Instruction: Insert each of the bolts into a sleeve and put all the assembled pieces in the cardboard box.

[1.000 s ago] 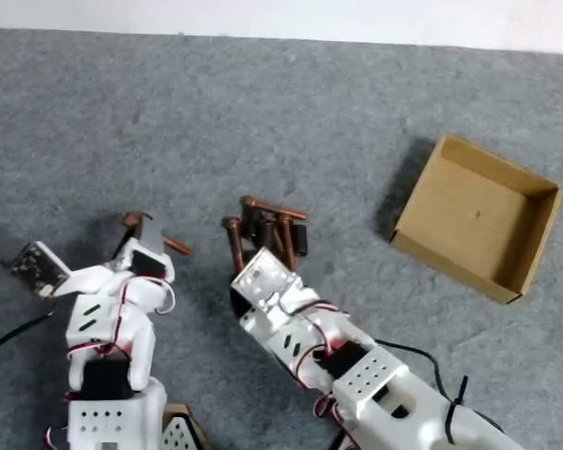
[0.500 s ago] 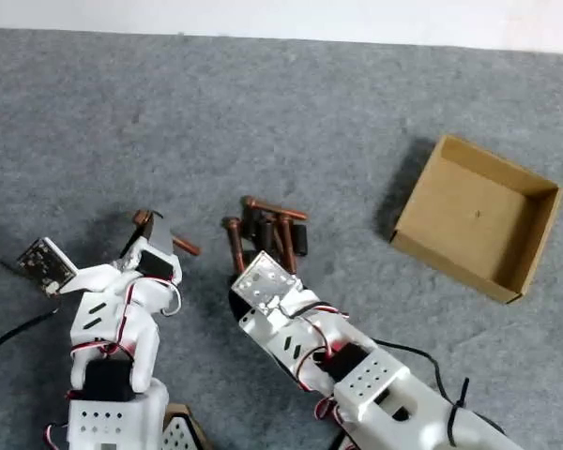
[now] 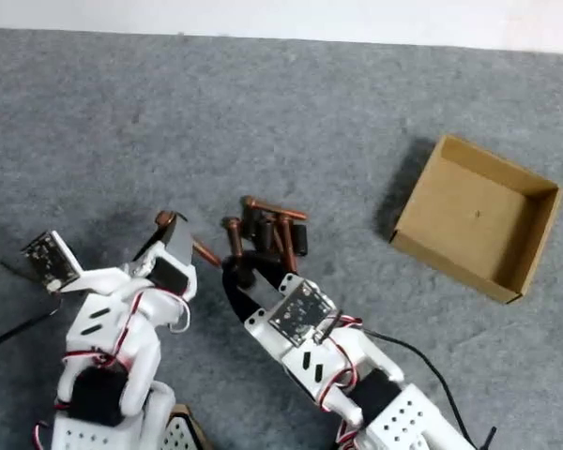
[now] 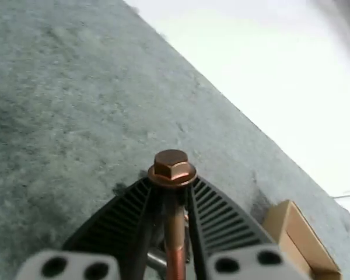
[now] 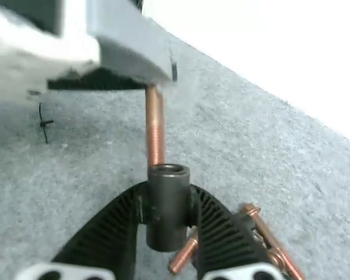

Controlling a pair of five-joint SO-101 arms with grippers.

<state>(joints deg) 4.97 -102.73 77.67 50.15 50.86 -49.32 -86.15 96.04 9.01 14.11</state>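
The grey surface (image 3: 291, 103) carries everything. The cardboard box (image 3: 448, 260) stands at 3 o'clock from the middle of the high view, well apart from the parts, and its floor is bare: no assembled piece lies in it yet.

Both arms come in from the 6 o'clock edge. The left end effector (image 3: 175, 236) is at 9 o'clock of the heap (image 3: 272, 230) of loose parts, and the right end effector (image 3: 242, 275) is at about 7 o'clock of it, just beside it.

In the heap I count three loose copper bolts with some dark sleeves between them. How many sleeves there are I cannot tell.

The right end effector (image 5: 168, 195) is closed on a dark sleeve (image 5: 168, 204) and holds it upright, with the open mouth on top. The left end effector (image 4: 172, 188) is nearly closed and clamps one bolt (image 4: 172, 169) by the shank, with the hexagonal head free above the fingers. In the right wrist view, the threaded end of this bolt (image 5: 154, 125) points down at the rim of the sleeve, a little to one side of the hole. It does not look inserted.

So I judge the task is at its first insertion. This pair must be joined and boxed, and then the heap remains.
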